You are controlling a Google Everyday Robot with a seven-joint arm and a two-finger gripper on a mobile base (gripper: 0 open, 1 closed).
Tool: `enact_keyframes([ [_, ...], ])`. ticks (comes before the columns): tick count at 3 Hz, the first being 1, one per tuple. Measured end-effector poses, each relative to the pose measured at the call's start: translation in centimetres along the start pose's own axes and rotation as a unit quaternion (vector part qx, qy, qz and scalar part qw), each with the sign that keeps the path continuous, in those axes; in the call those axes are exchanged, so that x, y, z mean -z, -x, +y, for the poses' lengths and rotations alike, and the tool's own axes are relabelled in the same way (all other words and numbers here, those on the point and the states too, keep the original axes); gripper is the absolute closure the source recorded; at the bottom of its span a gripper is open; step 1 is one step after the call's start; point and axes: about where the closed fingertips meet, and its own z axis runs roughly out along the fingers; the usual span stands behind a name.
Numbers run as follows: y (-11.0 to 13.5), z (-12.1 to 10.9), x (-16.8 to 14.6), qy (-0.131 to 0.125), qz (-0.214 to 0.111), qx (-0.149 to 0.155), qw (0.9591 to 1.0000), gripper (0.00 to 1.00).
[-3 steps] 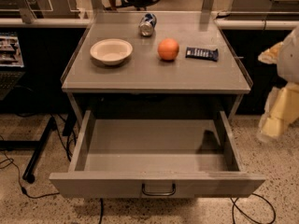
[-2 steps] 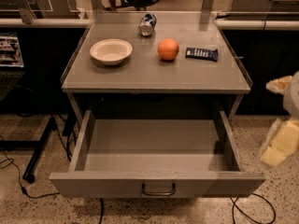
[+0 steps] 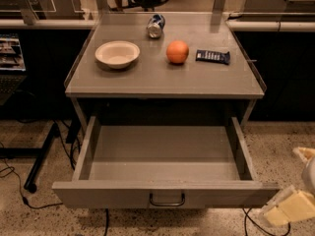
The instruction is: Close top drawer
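Lowered since the earlier frames, the gripper (image 3: 293,205) is now found at the bottom right corner, just beside the right end of the drawer front. It is cut off by the right edge, so only pale cream parts are seen, and whether it is parted or closed cannot be told. The top drawer (image 3: 162,163) is pulled far out of the grey cabinet (image 3: 162,80), to the left of the gripper; whether the two touch cannot be made out. Its dark handle (image 3: 167,199) is seen at the centre of the front, and only the grey floor and walls are shown inside. On the cabinet top a pale bowl (image 3: 117,54) with a bare inside, a can (image 3: 155,25) lying on its side, an orange (image 3: 177,51) and a dark wrapped bar (image 3: 212,56) are set apart.
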Motion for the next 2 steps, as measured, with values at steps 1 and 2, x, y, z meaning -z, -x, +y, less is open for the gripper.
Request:
enact_keyframes([
  [1, -3.1, 1.85, -3.36, 0.021, -0.019, -0.045, 0.9986, 0.0],
  [2, -3.35, 2.11, -3.67, 0.024, -0.021, -0.051, 0.9982, 0.18],
])
